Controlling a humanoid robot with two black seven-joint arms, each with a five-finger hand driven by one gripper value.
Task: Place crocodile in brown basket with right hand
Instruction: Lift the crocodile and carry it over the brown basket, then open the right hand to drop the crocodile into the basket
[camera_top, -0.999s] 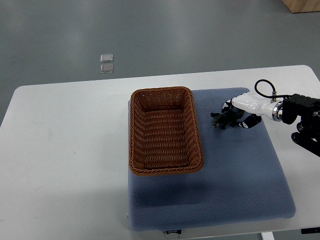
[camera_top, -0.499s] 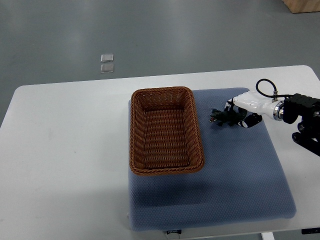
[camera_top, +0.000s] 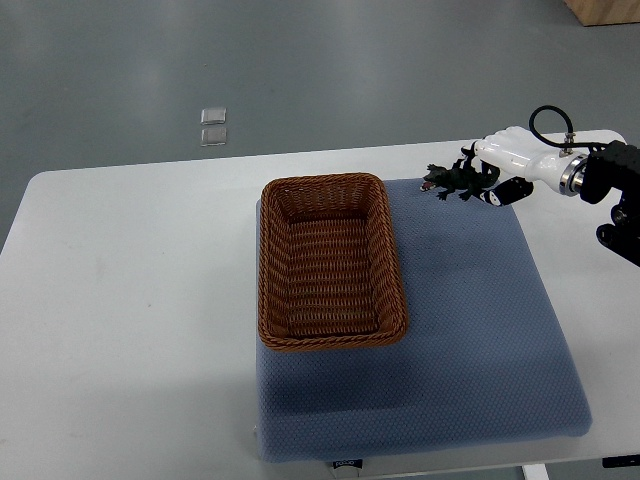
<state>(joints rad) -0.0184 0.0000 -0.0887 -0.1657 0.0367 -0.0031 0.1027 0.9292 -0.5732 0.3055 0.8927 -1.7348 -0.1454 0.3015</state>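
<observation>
Your right hand (camera_top: 497, 168) has its fingers pinched on the crocodile (camera_top: 456, 180), which hangs clear of the blue mat (camera_top: 470, 330) out toward 2 o'clock from the brown basket (camera_top: 330, 260). The toy pokes out leftward from the fingertips with its snout toward the basket, so you seem to hold it only by the tail end. That is your main risk: a thin, lumpy toy held at one end can pivot or slip as the arm swings toward 8 o'clock, and it would fall onto the mat short of the basket

Watch the near rim too. The basket's right wall stands between you and the open floor, so if you travel too low the dangling snout could catch the wicker, which could knock the toy out of your grip or shove the light basket across the mat. Release too early, over the rim rather than the middle, and it may bounce out

Your left arm is out of view
</observation>
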